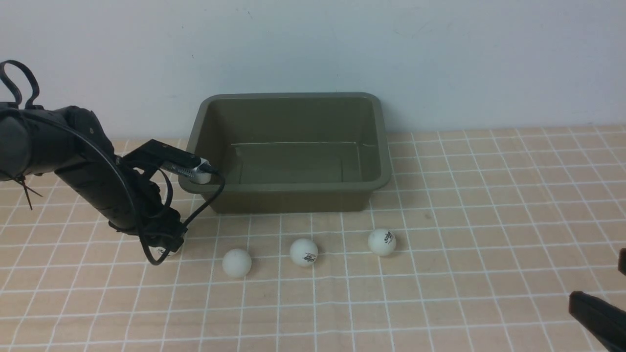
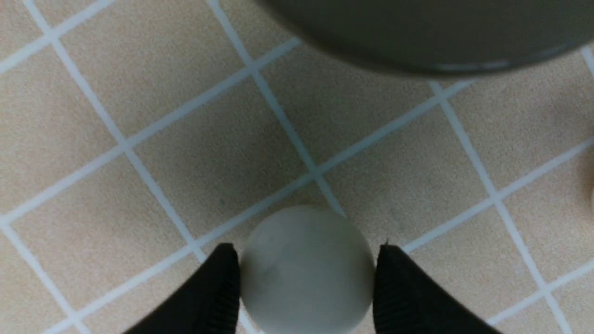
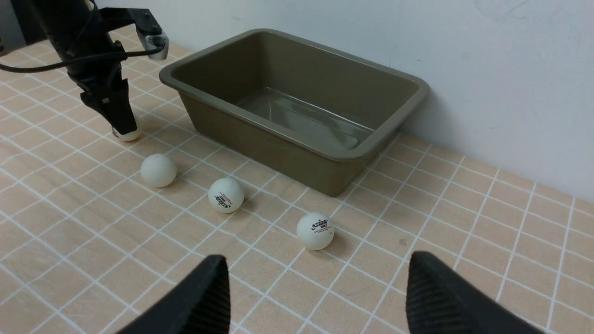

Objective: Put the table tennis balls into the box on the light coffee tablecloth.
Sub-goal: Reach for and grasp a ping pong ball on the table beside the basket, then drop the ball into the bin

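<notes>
**A:** Where's the left arm?

**B:** Down on the cloth point(image 1: 440, 293), near the front left corner of the box point(image 1: 293, 198). The left fingers point(image 2: 218, 292) have closed on the leftmost ball point(image 2: 306, 271), one touching each side. The ball sits on the cloth and isn't lifted yet.

**A:** Why that ball?

**B:** My guess is reach. The four balls lie in a row along the front of the box, and this end is nearest the left arm. The fingers come at it steeply from above, which suits a round thing that would roll away from a sideways nudge.

**A:** And the other three?

**B:** The second ball point(image 1: 236, 263), third ball point(image 1: 303, 252) and fourth ball point(image 1: 381, 242) lie loose on the cloth, apart from one another and short of the box. Nothing is in the box yet.

**A:** The right arm?

**B:** The right fingers point(image 3: 199, 301) are spread wide with nothing between them. They hang high at the near right, well apart from the balls. It looks parked there to keep clear while the left arm works.

**A:** What next?

**B:** Probably lift the ball above the rim, carry it over the box and let go. The box is close, so the move is short. The risk is the grip, since a smooth, light ball pinched off-centre could squirt out.
</notes>
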